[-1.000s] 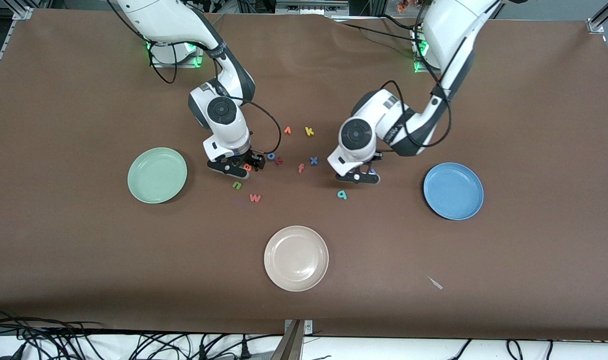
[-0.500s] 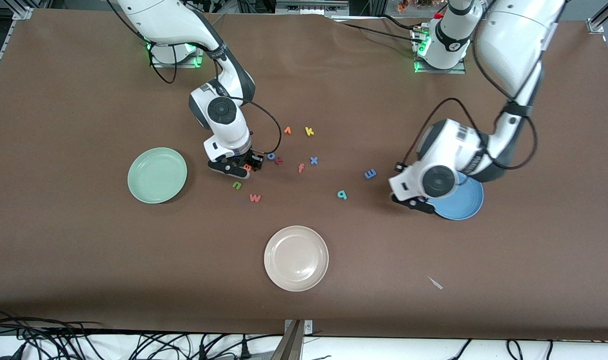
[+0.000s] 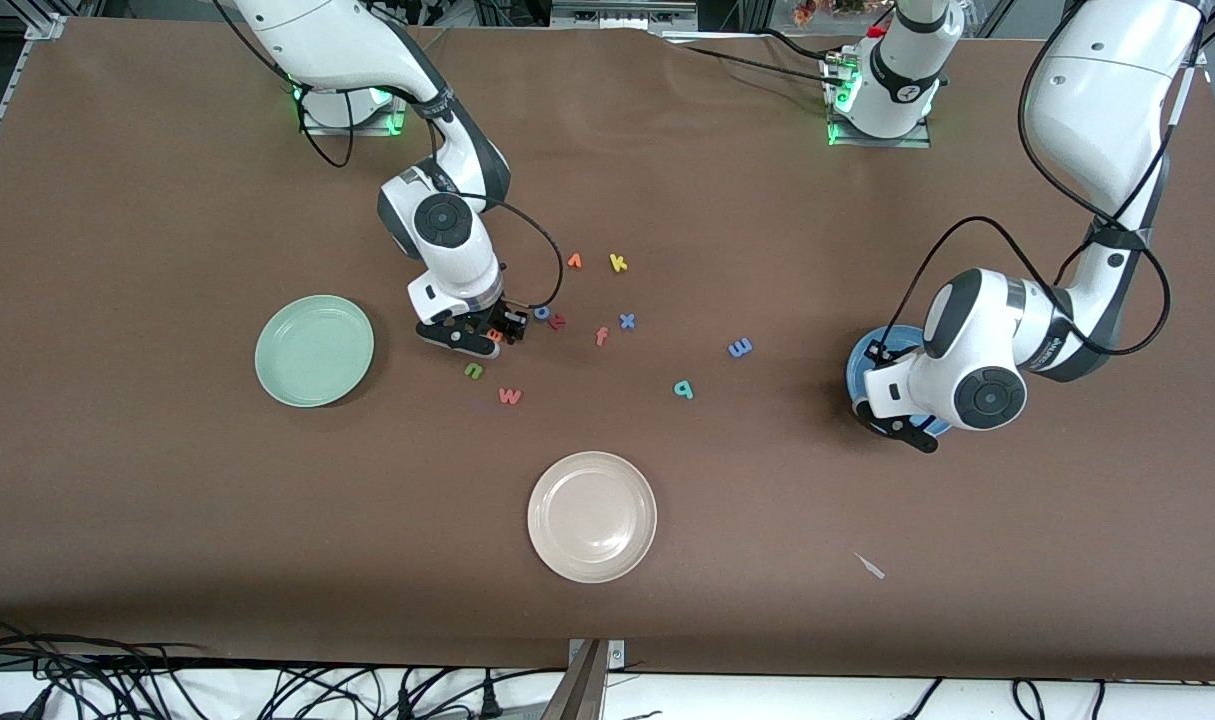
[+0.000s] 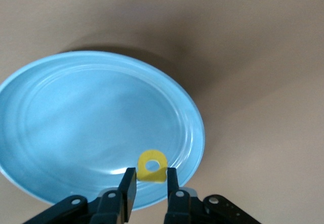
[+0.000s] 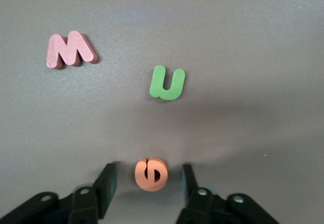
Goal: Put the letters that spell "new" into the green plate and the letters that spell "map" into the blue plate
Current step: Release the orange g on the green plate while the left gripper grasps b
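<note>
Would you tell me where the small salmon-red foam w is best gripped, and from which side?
Come straight down from above and close across the two flat outer sides of the salmon-red foam w. It lies flat on the table with bare cloth all round; the green foam n lies apart from it.

right hand (image 5: 147,183) straddles orange e (image 5: 151,174), untouched | green n (image 5: 167,83) | salmon w (image 5: 70,50)

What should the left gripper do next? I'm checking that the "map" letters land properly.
Probably open and let go: the left gripper holds the small yellow foam letter a just over the round blue plate, inside its rim. The right gripper straddles the orange foam letter e on the table.
</note>
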Action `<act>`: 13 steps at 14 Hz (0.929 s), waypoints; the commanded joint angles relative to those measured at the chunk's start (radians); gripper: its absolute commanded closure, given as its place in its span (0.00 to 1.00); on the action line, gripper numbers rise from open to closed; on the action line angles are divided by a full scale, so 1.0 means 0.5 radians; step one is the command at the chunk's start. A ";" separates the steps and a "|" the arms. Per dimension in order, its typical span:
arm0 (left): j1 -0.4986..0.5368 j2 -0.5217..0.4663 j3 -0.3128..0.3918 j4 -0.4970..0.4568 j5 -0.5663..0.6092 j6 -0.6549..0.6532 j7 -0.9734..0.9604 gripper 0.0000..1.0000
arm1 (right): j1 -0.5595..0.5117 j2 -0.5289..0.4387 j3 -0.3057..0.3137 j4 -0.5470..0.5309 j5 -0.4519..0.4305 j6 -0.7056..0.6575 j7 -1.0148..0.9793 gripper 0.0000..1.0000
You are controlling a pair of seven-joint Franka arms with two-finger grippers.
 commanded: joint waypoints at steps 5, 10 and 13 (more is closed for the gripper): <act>-0.028 -0.030 -0.088 0.034 -0.105 0.023 -0.496 0.00 | 0.008 0.028 -0.011 -0.003 -0.066 0.039 0.024 0.65; -0.101 -0.011 -0.279 0.037 -0.228 0.326 -1.370 0.00 | -0.001 -0.024 -0.011 0.000 -0.066 0.015 -0.043 0.96; -0.285 0.010 -0.276 0.022 -0.235 0.559 -1.913 0.00 | -0.004 -0.165 -0.066 0.019 -0.069 -0.260 -0.205 0.96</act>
